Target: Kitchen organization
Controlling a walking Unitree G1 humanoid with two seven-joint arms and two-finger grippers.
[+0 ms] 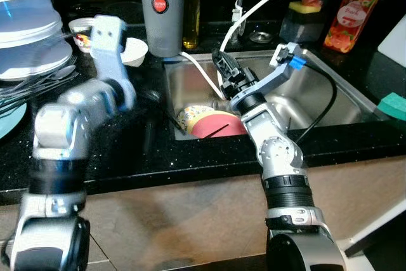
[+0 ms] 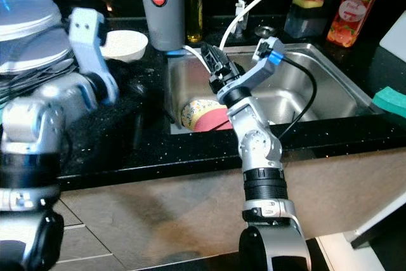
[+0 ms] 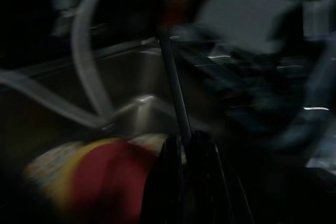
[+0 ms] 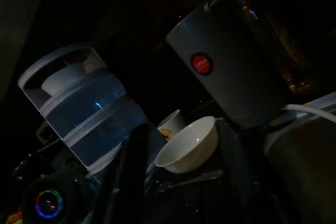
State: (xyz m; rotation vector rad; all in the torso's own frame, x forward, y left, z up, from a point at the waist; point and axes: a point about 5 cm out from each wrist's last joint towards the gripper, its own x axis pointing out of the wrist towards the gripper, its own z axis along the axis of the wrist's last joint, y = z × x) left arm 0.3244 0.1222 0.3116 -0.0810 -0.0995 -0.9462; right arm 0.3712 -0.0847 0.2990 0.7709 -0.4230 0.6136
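At the sink's [image 1: 355, 103] left end lies a red plate [image 1: 219, 125] beside a yellow patterned dish [image 1: 193, 115]. Left gripper [image 1: 147, 132]: blurred, apparently clamped on a thin dark utensil [image 3: 176, 98]. Right gripper [image 1: 223, 68]: finger state indeterminate. Counter [image 1: 127, 157]: black, speckled.

A white bowl [image 4: 190, 145] is seen on the dark counter beside a grey canister [image 4: 228, 72]. A clear tiered container [image 4: 86, 107] is seen nearby, with a small cup [image 4: 171, 125] between.
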